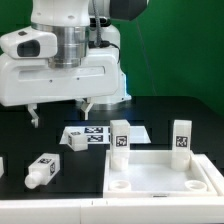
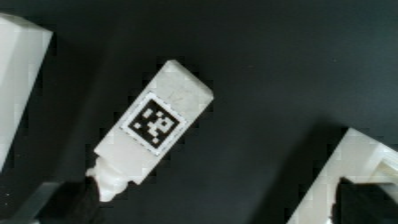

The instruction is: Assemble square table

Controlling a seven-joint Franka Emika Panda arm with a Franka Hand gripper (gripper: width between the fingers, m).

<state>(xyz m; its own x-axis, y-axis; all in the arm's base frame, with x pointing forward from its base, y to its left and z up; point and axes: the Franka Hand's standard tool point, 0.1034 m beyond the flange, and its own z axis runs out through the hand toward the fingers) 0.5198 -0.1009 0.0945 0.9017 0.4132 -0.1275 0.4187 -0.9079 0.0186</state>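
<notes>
Black table [image 1: 20, 148], green wall behind. I read the pincer [image 1: 62, 112] as spread wide and empty, hanging above the table. Below it, toward the exterior view's left, rests the lying leg [image 1: 42, 172]. Behind it and to the right lies the marker board [image 1: 85, 135]. Well to its right sits the square slab [image 1: 115, 178], with the upright legs [image 1: 119, 140] at its far corners.
</notes>
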